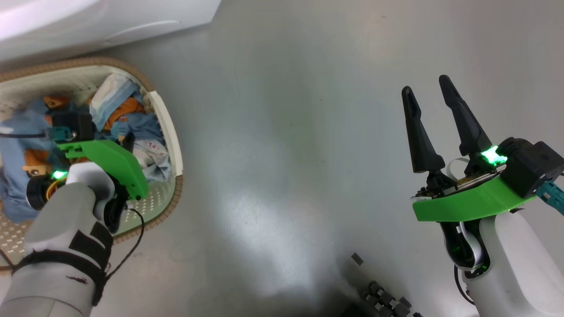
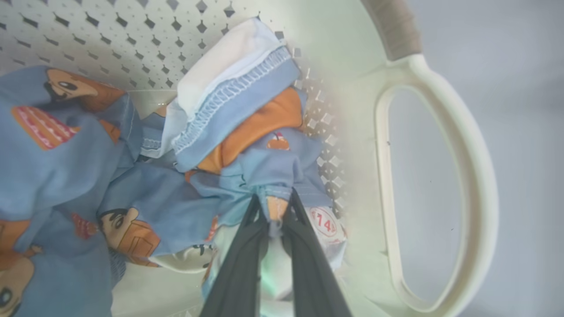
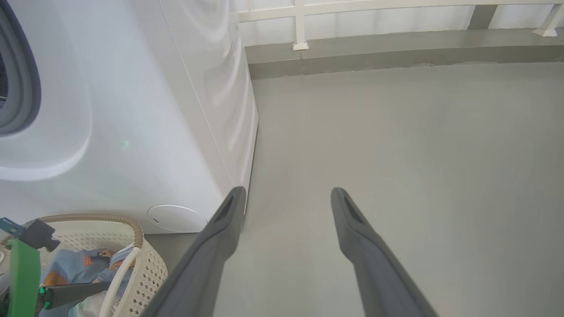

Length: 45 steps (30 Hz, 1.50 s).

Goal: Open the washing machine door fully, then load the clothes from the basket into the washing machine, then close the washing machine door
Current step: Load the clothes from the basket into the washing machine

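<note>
One basket (image 1: pixel 169 132), directly beneath the left gripper (image 2: pixel 274 197). One washing machine (image 1: pixel 88 22), left of the right gripper (image 1: pixel 425 84). Two grippers, each with two fingers (image 1: pixel 418 136). The clothes (image 2: pixel 66 167): one heap around the left gripper's tips, with the separate garments not countable.

We see a smooth grey floor (image 1: pixel 282 132) across the middle and right of the head view, with a pale sheen of reflected light toward the lower centre. In the right wrist view, a low grey ledge (image 3: pixel 396 55) crosses the upper part of the frame. On it stands a white railing (image 3: pixel 299 22), one post resting on a square foot, with a pale wall (image 3: pixel 396 20) just behind.
</note>
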Tool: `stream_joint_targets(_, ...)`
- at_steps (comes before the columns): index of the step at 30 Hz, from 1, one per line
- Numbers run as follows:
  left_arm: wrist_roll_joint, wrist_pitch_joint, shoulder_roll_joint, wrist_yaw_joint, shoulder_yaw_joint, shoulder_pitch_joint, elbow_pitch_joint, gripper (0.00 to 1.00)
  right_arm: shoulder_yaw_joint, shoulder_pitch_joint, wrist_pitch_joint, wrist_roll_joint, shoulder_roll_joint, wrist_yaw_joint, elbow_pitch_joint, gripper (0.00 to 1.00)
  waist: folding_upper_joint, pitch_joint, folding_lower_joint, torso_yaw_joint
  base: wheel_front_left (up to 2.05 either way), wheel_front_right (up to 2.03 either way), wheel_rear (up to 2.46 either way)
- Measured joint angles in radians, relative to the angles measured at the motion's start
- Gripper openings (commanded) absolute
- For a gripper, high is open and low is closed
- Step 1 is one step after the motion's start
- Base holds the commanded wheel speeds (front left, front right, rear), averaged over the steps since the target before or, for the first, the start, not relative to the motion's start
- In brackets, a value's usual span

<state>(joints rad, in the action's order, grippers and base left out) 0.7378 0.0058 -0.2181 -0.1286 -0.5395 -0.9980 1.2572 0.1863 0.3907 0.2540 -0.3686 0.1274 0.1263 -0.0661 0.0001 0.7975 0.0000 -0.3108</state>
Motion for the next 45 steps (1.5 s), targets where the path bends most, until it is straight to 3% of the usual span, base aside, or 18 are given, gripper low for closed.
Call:
stream_joint_targets(19, 0.119, -0.217, 0.018, 0.000, -0.062, 0.161, -0.057, 0.00, -0.031, -0.037, 0.000, 0.000, 0.027, 0.000, -0.030, 1.00, 0.0000, -0.209, 0.0000, 0.059, 0.00, 0.00, 0.00)
stream_joint_targets(28, 0.148, -0.254, 0.014, 0.000, -0.076, 0.246, -0.122, 0.00, -0.057, -0.107, 0.000, 0.000, 0.043, 0.000, -0.046, 1.00, 0.0000, -0.338, 0.0000, 0.112, 0.00, 0.00, 0.00)
stream_joint_targets(35, 0.085, -0.254, -0.019, 0.000, 0.026, 0.323, -0.256, 0.00, -0.064, -0.162, 0.000, 0.002, 0.052, 0.000, -0.058, 1.00, 0.0000, -0.436, 0.0000, 0.151, 0.00, 0.00, 0.00)
stream_joint_targets(45, -0.116, -0.254, 0.017, 0.015, 0.235, 0.505, -0.472, 0.00, -0.087, -0.238, 0.000, 0.008, 0.062, 0.000, -0.064, 1.00, 0.0000, -0.552, 0.0000, 0.206, 0.00, 0.00, 0.00)
